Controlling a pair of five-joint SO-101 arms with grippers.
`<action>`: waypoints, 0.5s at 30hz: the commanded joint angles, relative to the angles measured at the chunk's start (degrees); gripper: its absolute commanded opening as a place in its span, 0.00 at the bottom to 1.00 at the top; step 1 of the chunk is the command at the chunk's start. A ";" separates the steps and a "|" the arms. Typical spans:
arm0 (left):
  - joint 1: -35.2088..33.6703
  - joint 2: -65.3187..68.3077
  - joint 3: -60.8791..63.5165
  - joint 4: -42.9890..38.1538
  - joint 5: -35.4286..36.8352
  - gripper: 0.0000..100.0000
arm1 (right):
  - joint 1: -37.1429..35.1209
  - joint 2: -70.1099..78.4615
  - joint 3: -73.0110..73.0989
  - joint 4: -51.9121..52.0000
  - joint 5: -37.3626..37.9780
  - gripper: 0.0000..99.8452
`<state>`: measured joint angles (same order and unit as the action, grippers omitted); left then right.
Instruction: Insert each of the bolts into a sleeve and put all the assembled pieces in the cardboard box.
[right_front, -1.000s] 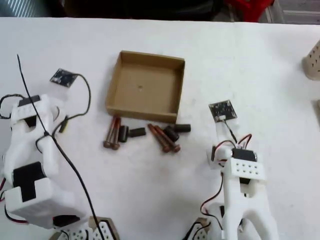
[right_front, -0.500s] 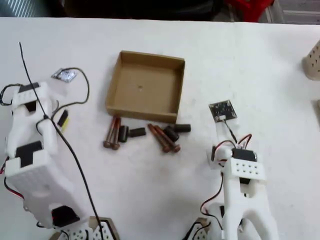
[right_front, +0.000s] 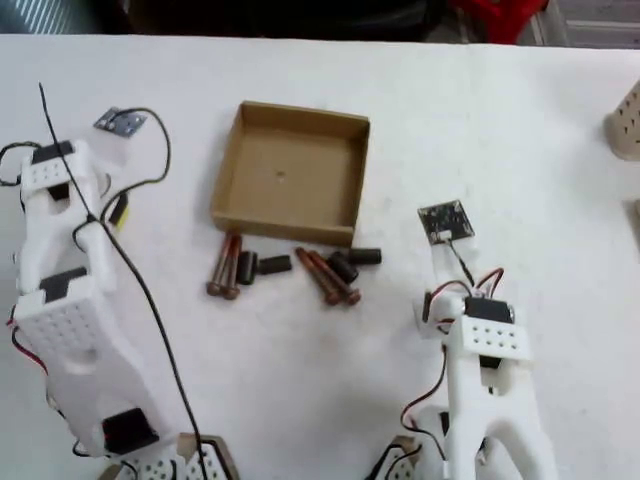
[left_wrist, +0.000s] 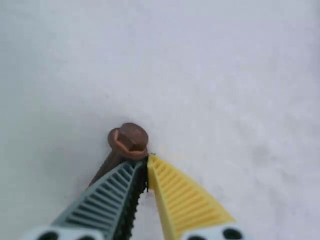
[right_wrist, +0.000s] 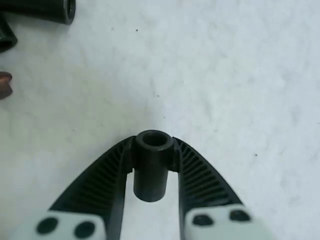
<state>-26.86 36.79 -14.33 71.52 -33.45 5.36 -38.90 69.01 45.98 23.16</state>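
Observation:
In the left wrist view my left gripper (left_wrist: 146, 161) is shut on a brown bolt (left_wrist: 128, 140) whose hexagonal head sticks out past the grey and yellow fingertips, above bare white table. My right gripper (right_wrist: 152, 146) is shut on a black sleeve (right_wrist: 150, 175), its open bore facing outward. From above, the left arm (right_front: 60, 280) stands at the table's left side and the right arm (right_front: 485, 340) at the lower right. Loose bolts (right_front: 224, 265) (right_front: 326, 276) and black sleeves (right_front: 260, 267) (right_front: 354, 262) lie just in front of the cardboard box (right_front: 228, 160).
The box is empty. A black cable (right_front: 140, 290) trails over the left arm. More sleeves (right_wrist: 45, 10) and a bolt head (right_wrist: 4, 85) lie beyond the right gripper. A perforated beige object (right_front: 625, 125) stands at the table's right edge.
The left arm has swung toward the far side of the table, its wrist moving away from the front edge. The right arm has stayed still.

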 joint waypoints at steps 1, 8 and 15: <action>0.04 2.51 -11.52 5.36 0.26 0.03 | -0.31 -0.92 -0.26 -1.27 0.88 0.02; -0.04 4.09 -23.91 15.74 0.18 0.03 | -0.22 -0.92 -0.26 -1.71 0.88 0.02; -1.63 4.53 -29.10 21.71 -0.70 0.17 | -0.22 -0.92 -0.26 -1.71 0.88 0.02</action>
<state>-26.95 41.98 -39.65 91.65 -33.45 5.45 -38.90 69.01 45.10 23.16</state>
